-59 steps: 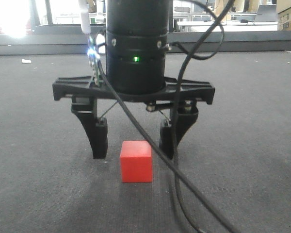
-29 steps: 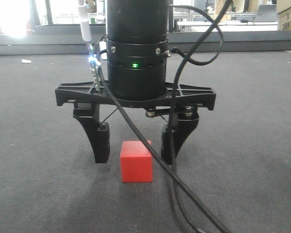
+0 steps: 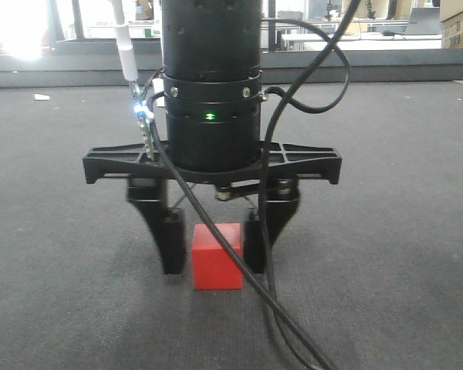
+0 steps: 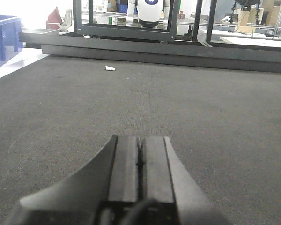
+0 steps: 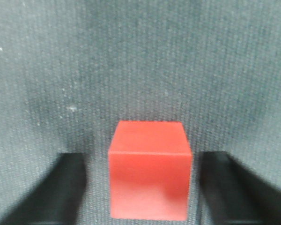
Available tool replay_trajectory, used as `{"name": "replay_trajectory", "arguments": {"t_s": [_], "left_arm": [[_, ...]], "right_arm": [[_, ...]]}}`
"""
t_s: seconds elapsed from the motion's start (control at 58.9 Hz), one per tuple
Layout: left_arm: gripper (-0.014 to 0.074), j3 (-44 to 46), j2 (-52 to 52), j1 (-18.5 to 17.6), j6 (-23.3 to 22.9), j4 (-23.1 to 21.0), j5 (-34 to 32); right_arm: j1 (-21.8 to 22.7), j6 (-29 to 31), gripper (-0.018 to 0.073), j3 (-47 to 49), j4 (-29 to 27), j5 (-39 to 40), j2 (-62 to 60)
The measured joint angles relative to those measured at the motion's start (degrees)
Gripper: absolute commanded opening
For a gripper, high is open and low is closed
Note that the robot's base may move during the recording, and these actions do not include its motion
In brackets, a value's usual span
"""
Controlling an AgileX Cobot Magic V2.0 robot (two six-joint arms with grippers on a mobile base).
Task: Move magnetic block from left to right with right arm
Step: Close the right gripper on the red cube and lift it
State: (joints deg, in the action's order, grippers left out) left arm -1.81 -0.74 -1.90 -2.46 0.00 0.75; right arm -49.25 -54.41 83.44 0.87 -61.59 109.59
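On the grey carpet (image 3: 386,231) | left gripper (image 4: 140,140) points level, fingers pressed together, seen only from its own wrist camera | right gripper (image 3: 214,266) points straight down, two fingers (image 5: 65,187) apart, straddling the one magnetic block (image 3: 216,258) | I see carpet on both sides of the block in the right wrist view.
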Motion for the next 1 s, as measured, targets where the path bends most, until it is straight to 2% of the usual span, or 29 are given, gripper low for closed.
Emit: {"name": "replay_trajectory", "arguments": {"t_s": [0.476, 0.68, 0.799, 1.003], "left_arm": [[-0.0116, 0.00, 0.00, 0.00, 0.00, 0.00, 0.00], [-0.0116, 0.00, 0.00, 0.00, 0.00, 0.00, 0.00], [-0.0116, 0.00, 0.00, 0.00, 0.00, 0.00, 0.00], [-0.0116, 0.00, 0.00, 0.00, 0.00, 0.00, 0.00]], "right_arm": [[0.00, 0.09, 0.0307, 0.25, 1.74, -3.09, -3.62], [0.79, 4.43, 0.0307, -0.48, 2.95, -3.56, -11.82], [3.04, 8.13, 0.0307, -3.84, 3.04, -3.15, -17.41], [9.56, 14.03, 0.0307, -14.61, 3.19, 2.18, -27.73]]}}
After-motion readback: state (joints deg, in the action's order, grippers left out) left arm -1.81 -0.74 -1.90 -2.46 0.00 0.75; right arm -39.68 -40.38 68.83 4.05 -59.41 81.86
